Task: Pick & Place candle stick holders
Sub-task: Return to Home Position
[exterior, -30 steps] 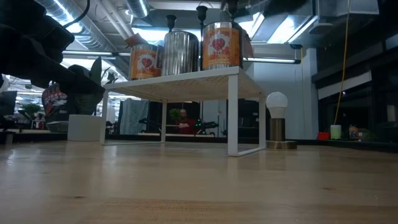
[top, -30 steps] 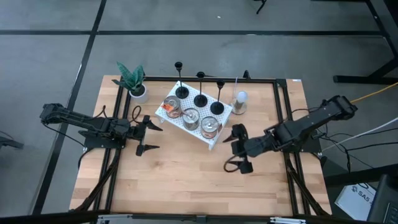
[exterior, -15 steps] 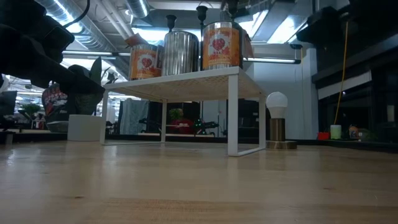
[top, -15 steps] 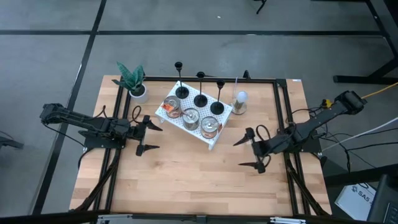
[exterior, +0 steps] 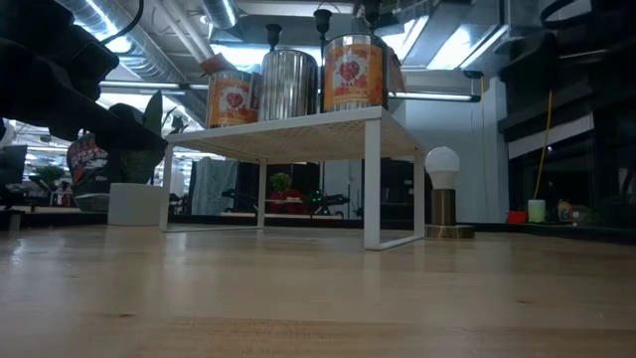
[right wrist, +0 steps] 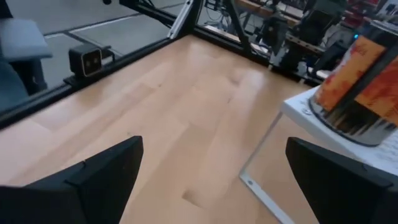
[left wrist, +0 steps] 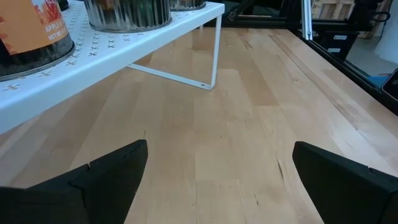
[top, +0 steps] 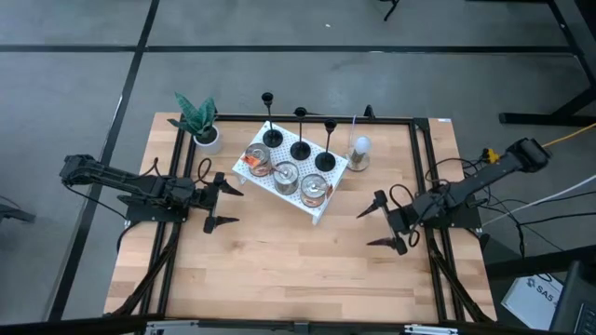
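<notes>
Your right gripper [top: 372,226] has backed off the shelf [top: 296,199], fingers spread and empty — 3 candle holders [top: 300,149] stand on it, left gripper [top: 233,207] waits released; job looks done.

High view: overhead, straight down on whole table [top: 279,270]. Low view: tabletop level, close, facing shelf [exterior: 371,169]. Wrist views: from 9 and 3 o'clock, low, facing inward. All share shelf.

At the low view's top centre, matte black metal candle stick holders [exterior: 322,18] are rising, the rightmost running off the frame, their bases hiding behind round metal tins [exterior: 288,85]. In the right wrist view, an orange-labelled tin [right wrist: 364,81] is showing blurred, with the frame's edge cropping it.
</notes>
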Robot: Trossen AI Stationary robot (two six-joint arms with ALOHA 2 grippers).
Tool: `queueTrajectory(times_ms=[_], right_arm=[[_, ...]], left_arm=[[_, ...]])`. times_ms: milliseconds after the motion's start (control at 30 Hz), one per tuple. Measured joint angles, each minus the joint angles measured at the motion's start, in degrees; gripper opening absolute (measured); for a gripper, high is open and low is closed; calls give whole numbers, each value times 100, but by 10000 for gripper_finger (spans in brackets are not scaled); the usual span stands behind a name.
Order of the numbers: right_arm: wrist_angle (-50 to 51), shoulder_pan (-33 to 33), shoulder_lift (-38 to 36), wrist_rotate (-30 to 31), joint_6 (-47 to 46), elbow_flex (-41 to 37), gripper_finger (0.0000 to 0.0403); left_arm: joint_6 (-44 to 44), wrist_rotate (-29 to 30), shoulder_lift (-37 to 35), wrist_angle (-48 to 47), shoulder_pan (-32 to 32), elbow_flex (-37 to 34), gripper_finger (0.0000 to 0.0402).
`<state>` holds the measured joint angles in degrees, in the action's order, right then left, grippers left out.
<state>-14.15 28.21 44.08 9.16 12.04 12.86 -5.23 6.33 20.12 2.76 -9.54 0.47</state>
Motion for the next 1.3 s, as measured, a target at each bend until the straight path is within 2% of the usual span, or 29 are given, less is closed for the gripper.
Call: queueTrajectory(times_ms=[300,500,700,833,967,1300], right_arm=[[1088,-772,-927,-736,462,-13,400],[1497,-1060,-1399,-773,708,-13,400],[1665,-1245,-1425,-779,760,-26,399],[959,-1301,-1425,-887,780,-478,393],[-395,-1391,-1423,-1064,790,-1183,390],[-530,-1635,-1529,-1045,1295,-1187,389]], left_arm=[[0,1,0,0,-1,0,400],[0,2,0,0,0,0,400],[0,2,1,0,0,0,400],[0,0,0,0,0,0,400],[0,2,0,0,0,0,400],[0,2,2,-2,0,1,400]])
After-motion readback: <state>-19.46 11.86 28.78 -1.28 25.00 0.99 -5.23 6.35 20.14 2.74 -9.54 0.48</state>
